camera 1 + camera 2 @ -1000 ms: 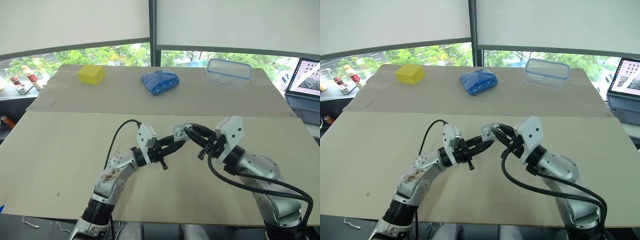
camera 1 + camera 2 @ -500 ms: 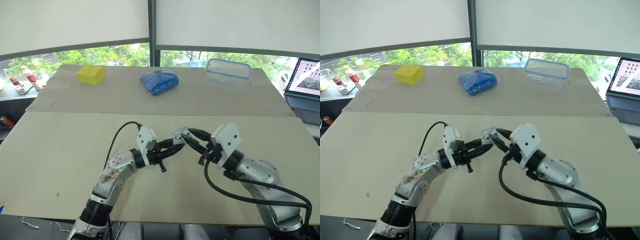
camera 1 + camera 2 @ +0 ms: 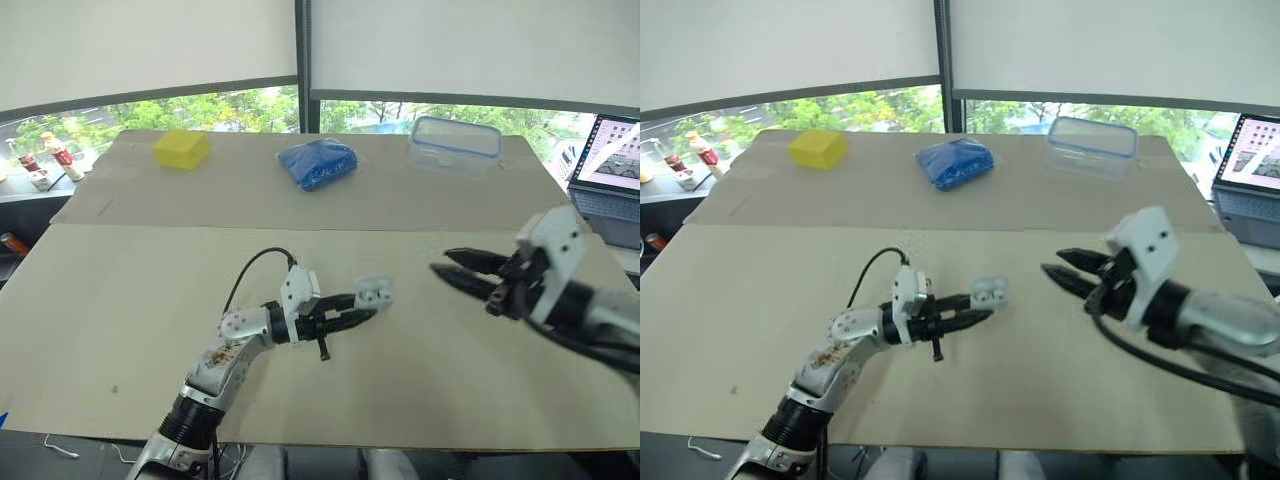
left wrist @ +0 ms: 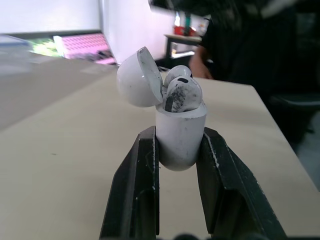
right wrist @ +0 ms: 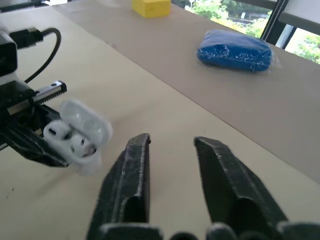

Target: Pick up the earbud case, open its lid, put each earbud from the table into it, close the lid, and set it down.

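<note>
at the far left edge some small bottles stand on a ledge by the window, and a yellow block sits on the far strip of the table. nearer and left of centre, the left gripper reaches out above the tabletop with its jaws closed narrowly on the earbud case, one black finger pressed against each side of the white body. the case is held upright, off the table. its lid is hinged back and open, and two earbuds sit in the wells, their tops showing above the rim. beyond the case, on the far strip, lies a blue bag, and further right a clear container with a blue-rimmed lid. right of the case and apart from it, the right gripper hangs above the table, pointing toward the case, jaws partly open and holding nothing, with a plain gap between its fingers. at the far right edge an open laptop shows a lit screen.
</note>
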### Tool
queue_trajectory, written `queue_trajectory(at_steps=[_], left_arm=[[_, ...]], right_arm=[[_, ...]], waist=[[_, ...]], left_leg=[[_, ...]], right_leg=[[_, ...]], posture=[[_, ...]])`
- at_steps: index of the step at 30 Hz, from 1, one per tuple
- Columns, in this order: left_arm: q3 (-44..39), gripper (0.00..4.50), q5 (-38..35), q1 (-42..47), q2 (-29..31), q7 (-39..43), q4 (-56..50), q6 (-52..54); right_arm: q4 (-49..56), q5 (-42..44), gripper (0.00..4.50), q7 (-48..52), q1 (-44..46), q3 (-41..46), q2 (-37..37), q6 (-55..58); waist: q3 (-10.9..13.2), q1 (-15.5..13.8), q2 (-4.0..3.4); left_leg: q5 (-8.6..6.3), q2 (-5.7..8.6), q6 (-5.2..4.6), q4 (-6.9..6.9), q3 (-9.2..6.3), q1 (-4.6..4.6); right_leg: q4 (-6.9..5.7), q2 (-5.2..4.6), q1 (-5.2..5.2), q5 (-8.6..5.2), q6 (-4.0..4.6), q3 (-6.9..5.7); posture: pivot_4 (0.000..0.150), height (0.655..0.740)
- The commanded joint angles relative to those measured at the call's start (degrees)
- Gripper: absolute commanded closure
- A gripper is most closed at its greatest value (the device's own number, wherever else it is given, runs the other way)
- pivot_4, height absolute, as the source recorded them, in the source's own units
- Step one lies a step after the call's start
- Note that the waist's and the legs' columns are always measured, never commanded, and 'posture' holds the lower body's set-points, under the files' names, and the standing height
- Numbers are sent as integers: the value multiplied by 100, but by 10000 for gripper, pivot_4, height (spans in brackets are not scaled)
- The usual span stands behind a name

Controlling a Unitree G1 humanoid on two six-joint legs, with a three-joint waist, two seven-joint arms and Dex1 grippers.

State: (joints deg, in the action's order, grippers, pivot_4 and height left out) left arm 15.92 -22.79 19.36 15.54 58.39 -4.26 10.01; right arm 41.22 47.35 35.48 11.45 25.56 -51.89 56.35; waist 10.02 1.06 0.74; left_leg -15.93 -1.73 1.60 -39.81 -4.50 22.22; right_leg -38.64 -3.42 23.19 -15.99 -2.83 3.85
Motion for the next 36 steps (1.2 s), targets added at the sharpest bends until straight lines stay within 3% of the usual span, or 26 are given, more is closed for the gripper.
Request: queue_trajectory(at_steps=[1,2,10,15,21,30,36], left_arm=[[227,39719,-57,285,-46,564,28,-240],[267,39719,-49,337,-69,662,79,-265],[419,39719,68,406,-238,922,307,-475],[384,39719,153,378,-245,834,429,-510],[234,39719,33,493,-312,633,500,-105],[-107,39719,-755,1485,-395,-310,871,3413],[-329,39719,-807,2308,-588,-592,2076,4630]], right_arm=[[-372,52,42587,439,360,-348,-525,73],[-498,44,45000,564,491,-568,-640,84],[-818,184,45000,1215,1142,-1802,-747,175],[-622,857,45000,1485,1166,-1658,-896,580],[-233,1232,45000,1598,522,-1290,-1250,715],[155,679,45000,931,-250,-750,-1108,287],[421,359,45000,695,-789,-711,-950,36]], waist=[[0,3,-1],[0,-2,-1],[1,-21,-1],[1,-40,-1],[2,-42,0],[3,-28,2],[4,-30,5]], left_leg=[[0,0,0,-1,0,2],[0,1,0,-2,1,1],[0,1,-1,-2,1,9],[0,0,0,-2,0,8],[0,0,-1,-3,-1,8],[0,1,0,-3,-2,7],[0,3,0,-2,-2,9]], right_leg=[[0,0,0,0,0,0],[0,-1,0,0,0,1],[11,-4,4,0,-1,0],[11,-4,3,0,-1,0],[12,-4,2,0,-2,-1],[9,-2,2,-1,-5,-1],[11,-3,3,-2,-6,-1]], posture=[[1500,6859],[1500,6859],[1500,6859],[1500,6859],[1500,6859],[1500,6859],[1500,6859]])
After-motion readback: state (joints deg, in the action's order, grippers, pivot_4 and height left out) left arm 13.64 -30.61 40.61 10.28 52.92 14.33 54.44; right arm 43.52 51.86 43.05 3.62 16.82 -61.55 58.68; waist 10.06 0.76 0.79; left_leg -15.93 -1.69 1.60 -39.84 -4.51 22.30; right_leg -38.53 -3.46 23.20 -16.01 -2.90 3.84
